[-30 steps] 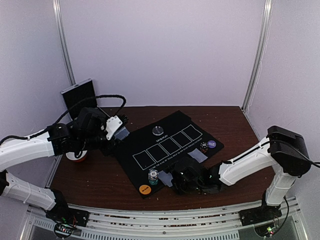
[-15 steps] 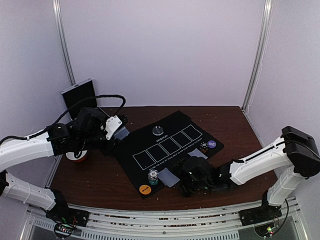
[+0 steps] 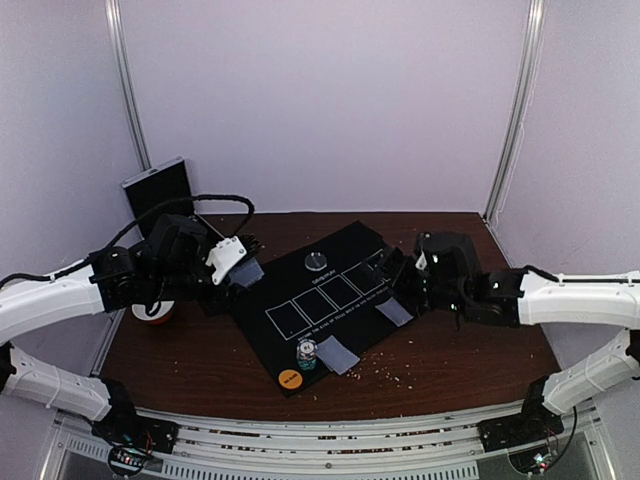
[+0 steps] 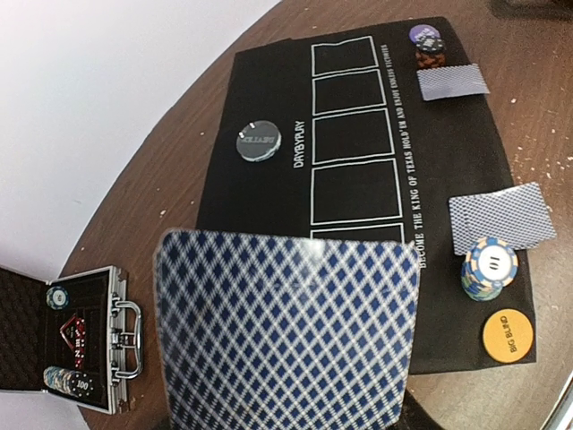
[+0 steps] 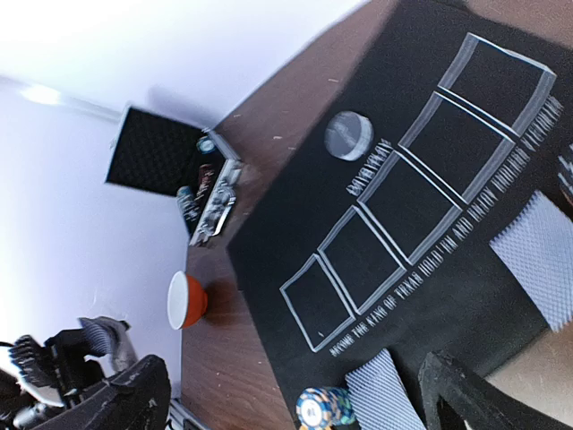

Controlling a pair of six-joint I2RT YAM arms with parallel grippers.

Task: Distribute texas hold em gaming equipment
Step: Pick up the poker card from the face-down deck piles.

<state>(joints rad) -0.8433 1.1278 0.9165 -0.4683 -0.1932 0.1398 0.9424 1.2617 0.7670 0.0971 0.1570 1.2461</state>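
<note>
At the far left a silver metal case (image 3: 155,190) stands open, its lid lined with dark dimpled foam. The left wrist view shows chips in its tray, one marked "100". In front of it a round red-and-white bowl (image 3: 153,312) sits on the brown wooden desk (image 3: 200,352).

The left tool (image 3: 232,262) is closed part-way on a diamond-backed card (image 4: 286,331), blue lattice on white, held by the mat's left edge. It may be a thin pack rather than one card, and the tool's fingers are hidden behind it.

The black cloth mat (image 3: 350,325) carries five white outlined boxes, the word "DAYBYPLAY" and the line "BECOME THE KING OF TEXAS HOLD'EM AND ENJOY ENDLESS VICTORIES". A clear round disc (image 4: 258,141) reading "DEALER" lies beyond the boxes.

At the near corner are an orange disc (image 4: 508,335) marked "BIG BLIND", a stripe-edged chip stack (image 4: 490,267) and, just beside it, the near face-down cards (image 4: 510,218). Further right lie the far face-down cards (image 4: 452,82), a dark chip stack (image 4: 430,54) and a purple disc (image 4: 424,34) whose lettering is too small to read.

The right tool (image 3: 398,276) hangs over the mat's right corner, spread wide and empty. In the top view it covers the purple disc.
</note>
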